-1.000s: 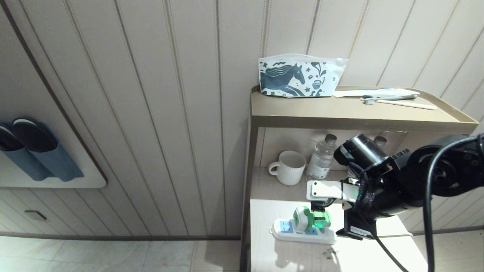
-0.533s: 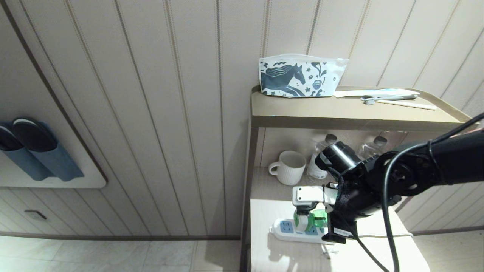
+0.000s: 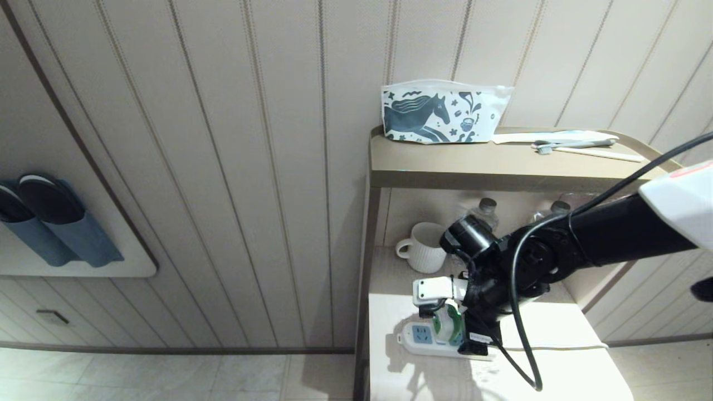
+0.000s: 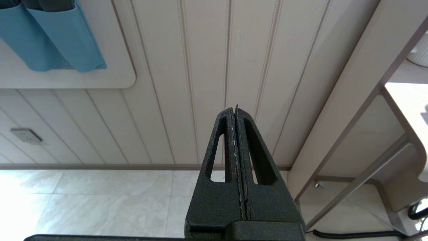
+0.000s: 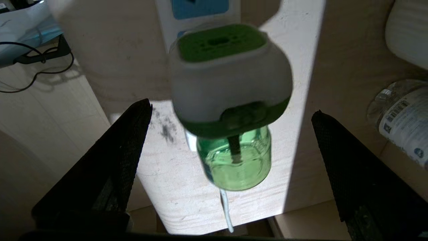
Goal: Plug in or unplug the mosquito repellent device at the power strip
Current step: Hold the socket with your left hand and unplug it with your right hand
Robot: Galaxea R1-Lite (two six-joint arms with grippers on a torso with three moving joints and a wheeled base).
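Note:
The mosquito repellent device, a white-and-green head over a green liquid bottle, stands plugged into the white power strip on the lower shelf. My right gripper reaches in from the right and comes down over it. In the right wrist view the device sits between the two black fingers, which stand wide apart with clear gaps on both sides; my right gripper is open and touches nothing. The strip's blue socket shows beyond the device. My left gripper is shut, parked facing the wall and floor.
A white mug and water bottles stand at the back of the lower shelf, close behind my right arm. The strip's white cord runs right. The top shelf overhead holds a horse-print pouch and a toothbrush.
My right arm has swung left and lower across the shelf. Its gripper has come from beside the device to over it, now hiding most of the green bottle in the head view.

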